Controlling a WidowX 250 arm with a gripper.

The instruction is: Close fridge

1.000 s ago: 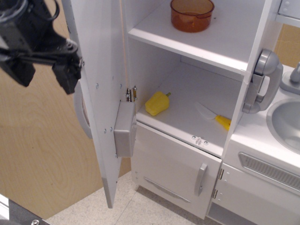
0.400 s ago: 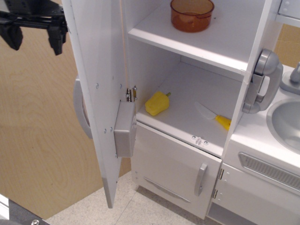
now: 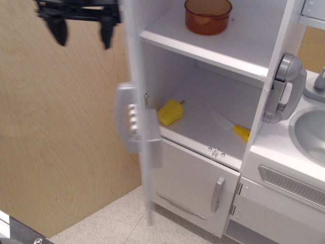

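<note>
The white fridge (image 3: 223,56) stands open, its shelves showing. Its big door (image 3: 141,76) is seen almost edge-on and blurred by motion, about halfway swung, with the grey handle (image 3: 122,118) and the button panel (image 3: 133,120) on its outer side. My black gripper (image 3: 82,31) is at the top left, just outside the door's upper outer face. Its two fingers (image 3: 60,32) hang down, spread apart, with nothing between them. I cannot tell whether it touches the door.
An orange bowl (image 3: 208,15) sits on the upper shelf. A yellow bell pepper and a yellow-handled knife (image 3: 232,127) lie on the lower shelf. Below is a smaller white door (image 3: 188,183). A grey phone (image 3: 284,89) and sink (image 3: 310,133) are at right. A wooden wall (image 3: 56,142) is at left.
My gripper has moved right and up along the door's outer side. The door has swung from wide open toward the fridge, now edge-on with its handle facing me.
</note>
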